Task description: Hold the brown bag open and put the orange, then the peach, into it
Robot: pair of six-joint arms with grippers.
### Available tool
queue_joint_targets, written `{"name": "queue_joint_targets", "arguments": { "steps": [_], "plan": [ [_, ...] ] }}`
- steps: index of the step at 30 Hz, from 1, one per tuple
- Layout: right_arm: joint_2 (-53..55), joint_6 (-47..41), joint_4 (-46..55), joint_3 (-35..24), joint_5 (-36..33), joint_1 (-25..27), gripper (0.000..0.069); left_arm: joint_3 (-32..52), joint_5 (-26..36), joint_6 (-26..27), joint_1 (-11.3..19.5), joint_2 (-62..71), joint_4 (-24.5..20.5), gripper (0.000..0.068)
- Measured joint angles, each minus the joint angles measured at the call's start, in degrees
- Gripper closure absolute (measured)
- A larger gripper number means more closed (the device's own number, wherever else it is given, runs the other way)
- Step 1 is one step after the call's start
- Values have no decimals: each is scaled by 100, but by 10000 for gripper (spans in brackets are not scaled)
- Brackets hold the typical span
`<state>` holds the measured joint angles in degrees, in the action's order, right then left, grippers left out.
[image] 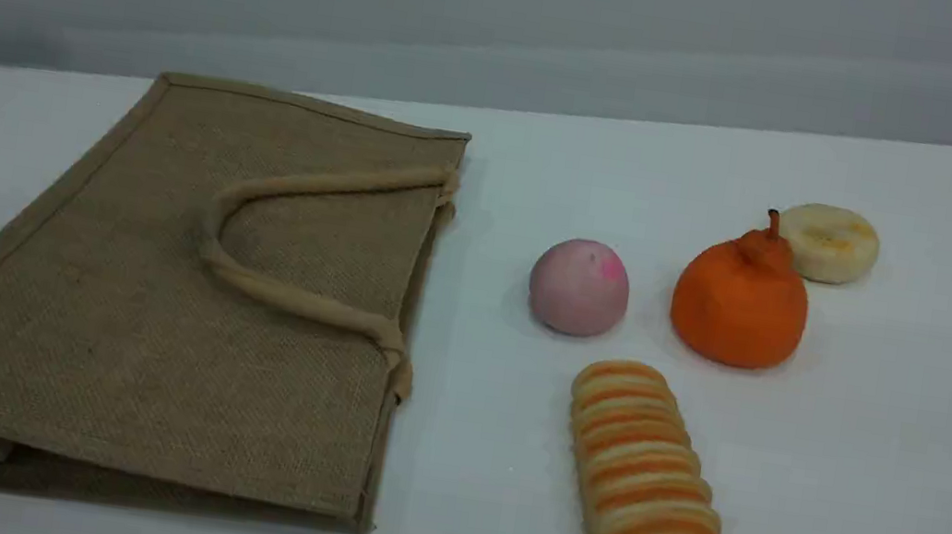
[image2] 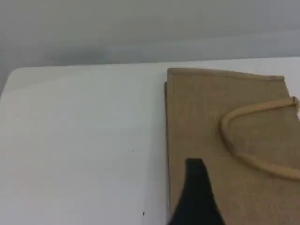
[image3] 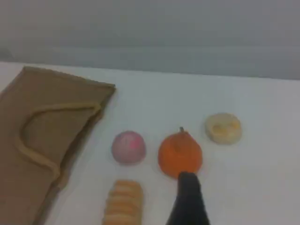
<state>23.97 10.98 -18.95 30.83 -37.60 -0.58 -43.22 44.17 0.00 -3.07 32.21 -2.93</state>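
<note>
The brown bag [image: 175, 290] lies flat and folded shut at the table's left, its mouth edge toward the fruit and a beige handle [image: 251, 277] resting on top. To its right sits the pink peach [image: 578, 287], and right of that the orange [image: 739, 304], stem up. Neither arm shows in the scene view. In the left wrist view one dark fingertip [image2: 196, 192] hangs over the bag [image2: 211, 117] near its edge. Just in front of the orange [image3: 180, 154] in the right wrist view is another dark fingertip [image3: 188, 199], with the peach [image3: 128, 147] to its left. Neither gripper holds anything.
A striped orange-and-cream bread loaf [image: 646, 482] lies in front of the peach and orange. A flat pale-yellow bun [image: 830, 243] sits behind the orange on the right. The white table [image: 878, 454] ends at a grey wall behind.
</note>
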Motion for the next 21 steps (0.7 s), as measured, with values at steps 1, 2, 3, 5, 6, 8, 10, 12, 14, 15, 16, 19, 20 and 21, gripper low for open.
{"name": "queue_joint_targets", "arguments": {
  "steps": [1,2,3,5,6,8,10,12,14,15,16,19,20,21],
  "plan": [
    [283,78,-130,0,231,0,222,-122,-85,0,0,333,3,214],
    [571,140,-279,8,419,0,222,-218,-154,0,0,610,3,214],
    [814,216,-419,54,621,0,224,-315,-210,0,0,942,3,214],
    [1397,428,-756,208,980,0,229,-453,-445,0,0,1596,3,214],
    [1689,565,-900,321,1090,0,232,-496,-541,-50,0,1862,11,214],
    [2218,836,-1213,557,1193,0,236,-564,-758,-225,0,2481,18,214],
    [2738,948,-1443,824,1226,-5,236,-622,-951,-431,0,3034,30,214],
    [3281,944,-1649,1066,1245,-5,237,-686,-1148,-675,0,3619,30,214],
    [3767,944,-1784,1297,1249,-5,237,-775,-1283,-855,0,4133,30,214],
    [4024,979,-1865,1380,1271,-15,237,-837,-1360,-924,0,4406,45,214],
    [4272,1018,-1947,1470,1301,-43,237,-913,-1405,-961,0,4629,83,214],
    [4939,1185,-2059,1670,1403,-201,237,-1173,-1463,-927,0,5399,293,214],
    [5158,1235,-2059,1738,1415,-276,237,-1258,-1494,-869,0,5601,335,214],
    [5332,1278,-2059,1804,1447,-353,237,-1366,-1502,-799,0,5834,417,214]
  ]
}}
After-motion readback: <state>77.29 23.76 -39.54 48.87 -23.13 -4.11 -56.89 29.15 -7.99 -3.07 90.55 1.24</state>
